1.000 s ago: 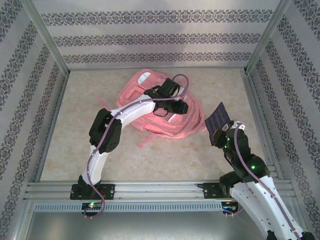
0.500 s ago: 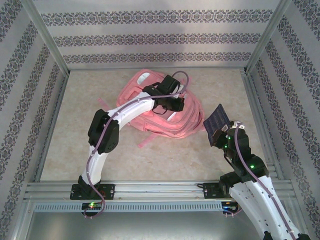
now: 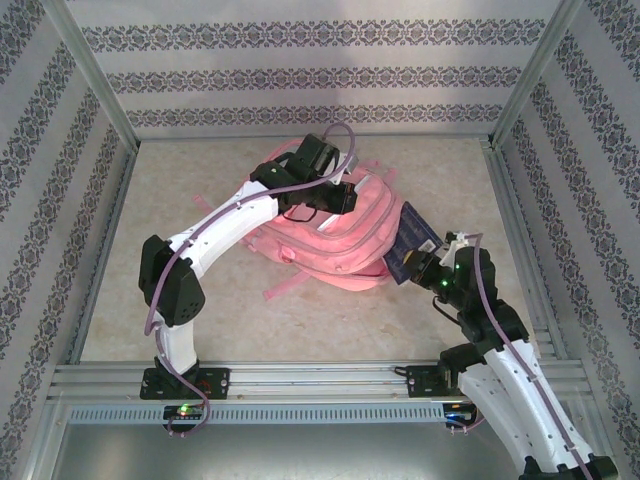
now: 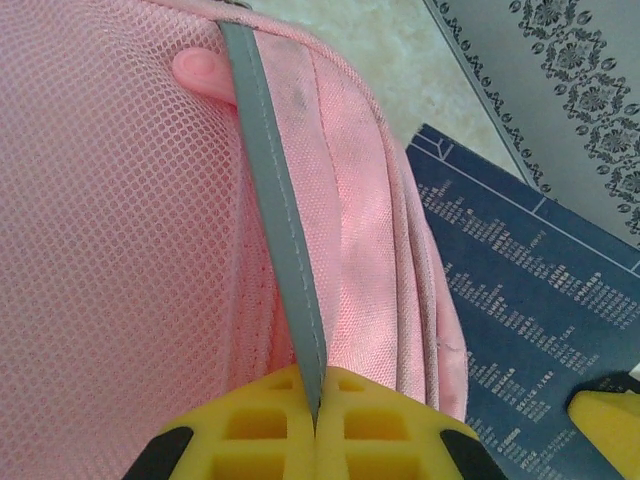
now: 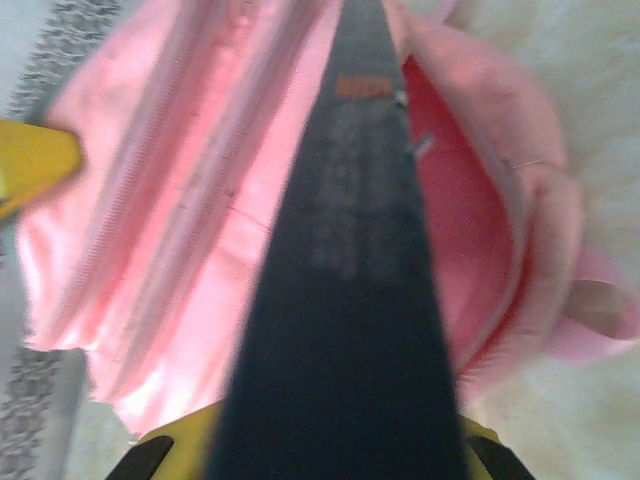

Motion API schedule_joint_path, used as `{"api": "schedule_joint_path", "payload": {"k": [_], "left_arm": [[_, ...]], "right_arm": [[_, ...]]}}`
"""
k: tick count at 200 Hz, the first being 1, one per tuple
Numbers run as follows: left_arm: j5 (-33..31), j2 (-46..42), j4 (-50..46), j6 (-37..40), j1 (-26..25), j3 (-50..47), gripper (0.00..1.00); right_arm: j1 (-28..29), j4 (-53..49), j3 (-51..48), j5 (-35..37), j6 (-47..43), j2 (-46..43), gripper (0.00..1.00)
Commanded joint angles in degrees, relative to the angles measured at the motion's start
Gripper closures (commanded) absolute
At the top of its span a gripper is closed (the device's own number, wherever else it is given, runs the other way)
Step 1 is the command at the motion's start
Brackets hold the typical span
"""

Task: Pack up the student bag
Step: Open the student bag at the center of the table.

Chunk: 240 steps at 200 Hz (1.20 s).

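Pink student bag (image 3: 325,235) lying centre-back on counter (image 3: 330,325), left tool (image 4: 315,405) clenched on its grey strip (image 4: 270,220), right tool (image 3: 425,265) grasping dark blue book (image 4: 530,320), book's far edge at bag's open right side.

Your student bag (image 3: 335,250) lay flat and slumped on the desk (image 3: 330,330), out past the middle toward the far wall. It was a soft pink backpack with pale zip lines curving across its front. A loose pink strap (image 3: 283,288) trailed from it onto the desk on the near side. Up close you saw a pink mesh pocket (image 4: 110,260) edged by a grey strip (image 4: 272,230). Its right end gaped open on a pink lining (image 5: 450,190).
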Motion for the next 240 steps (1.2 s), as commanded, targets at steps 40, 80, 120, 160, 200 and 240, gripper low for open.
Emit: {"api": "schedule_joint_path", "payload": {"k": [40,80,120,160,200,240], "left_arm": [[1.7,-3.2,-3.3,2.0,-0.1,-1.2,0.52],[-9.5,-1.6,-13.3,9.1,-4.7,5.1,0.4],[-17.1,3.3,-20.7,14.1,-11.1,11.0,0.36],[-19.5,6.7,-23.3,16.2,-14.7,11.8,0.32],[-20.7,8.3,-21.2,16.1,-15.0,10.5,0.33],[-21.5,11.4,-20.3,15.9,-14.9,12.7,0.45]], "right_arm": [[-2.4,31.7,-10.6,-14.8,20.6,-0.3,1.0],[-2.5,41.2,-16.6,-14.7,25.6,0.1,1.0],[-2.5,42.1,-16.7,-14.2,26.0,-2.2,1.0],[-2.5,42.4,-16.6,-14.8,26.7,-1.6,1.0],[-2.5,42.7,-16.6,-14.8,26.9,-1.4,1.0],[-2.5,43.3,-16.6,-15.1,27.4,-1.2,1.0]]}}
